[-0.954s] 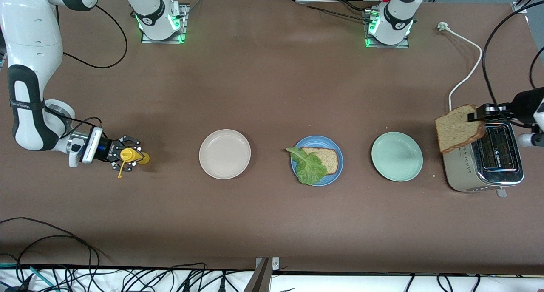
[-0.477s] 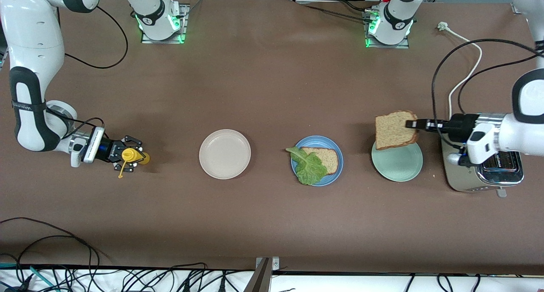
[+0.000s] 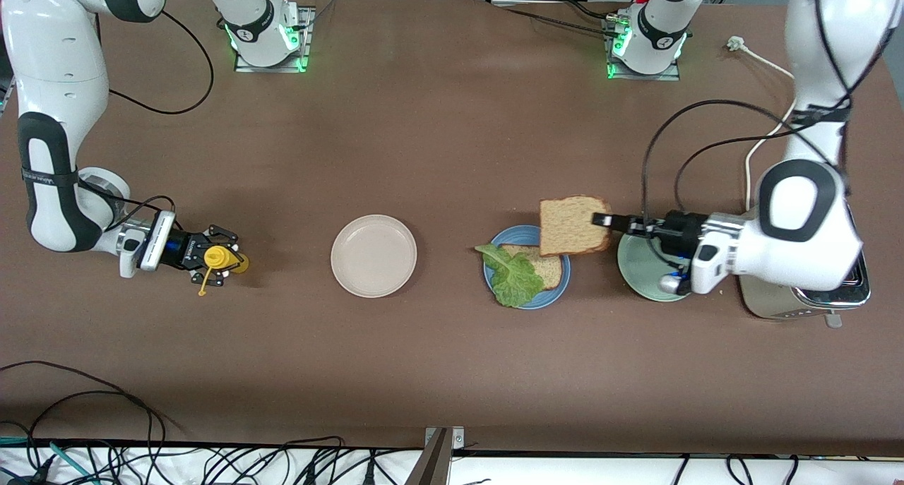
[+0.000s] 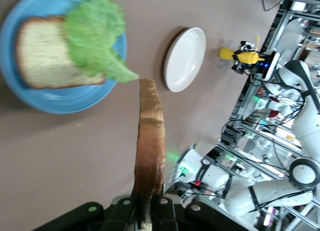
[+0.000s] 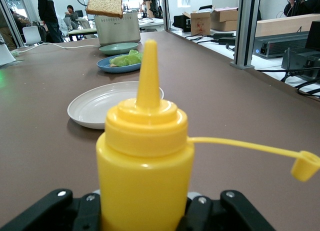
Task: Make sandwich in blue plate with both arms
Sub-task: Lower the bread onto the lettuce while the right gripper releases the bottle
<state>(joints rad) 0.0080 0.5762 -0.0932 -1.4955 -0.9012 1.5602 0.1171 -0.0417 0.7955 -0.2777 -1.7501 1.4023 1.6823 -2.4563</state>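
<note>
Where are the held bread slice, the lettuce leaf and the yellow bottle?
held bread slice point(image 3: 573, 225), front view, middle of its face
lettuce leaf point(image 3: 515, 279), front view, crinkly middle
yellow bottle point(image 5: 145, 171), right wrist view, its body

The table point(image 3: 452, 146) is plain dull brown, and at its centre the medium-blue plate point(image 3: 558, 291) carries a speckled tan bread slice point(image 3: 549, 262) and a bright green crinkly lettuce leaf point(image 3: 514, 277). At 3 o'clock of it sits a pale mint-green plate point(image 3: 635, 277), at 9 o'clock an off-white plate point(image 3: 373, 255). The raised bread slice point(image 3: 572, 225) is tan with a darker brown crust, and the squeeze bottle point(image 3: 224, 259) is solid yellow.
</note>
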